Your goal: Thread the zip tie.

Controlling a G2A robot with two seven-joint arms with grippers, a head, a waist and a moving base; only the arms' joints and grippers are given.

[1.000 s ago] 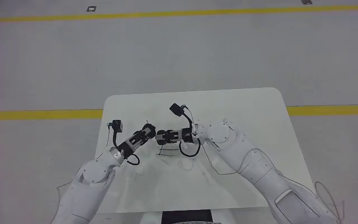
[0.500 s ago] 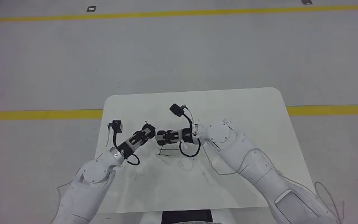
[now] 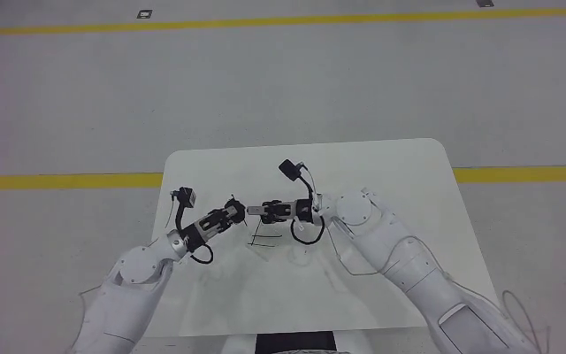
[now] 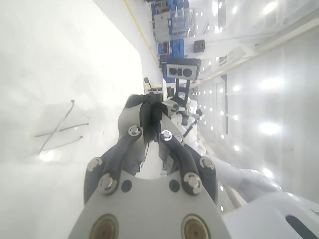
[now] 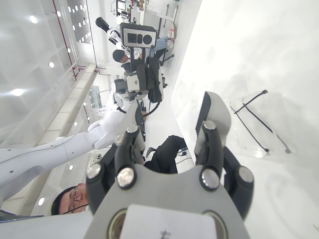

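My left gripper (image 3: 237, 210) hangs over the middle of the white table (image 3: 380, 168), shut on a black zip tie (image 4: 135, 98) whose thin end pokes up out of it (image 3: 232, 196). Facing it a short gap away, my right gripper (image 3: 255, 210) is open with nothing between its fingers (image 5: 211, 110). In the left wrist view the left gripper (image 4: 147, 110) has its pads pressed together on the dark tie. The right gripper (image 5: 172, 103) has its jaws wide apart in its own view.
Three loose black zip ties (image 3: 265, 237) lie crossed on a clear plastic sheet (image 5: 249, 130) on the table just below the grippers; they show as the zip ties (image 4: 59, 129) and the zip ties (image 5: 251, 118). Bare tabletop surrounds them.
The right gripper has drawn back to the right, away from the left gripper, and its fingers have opened. The left arm has shifted slightly and keeps its grip.
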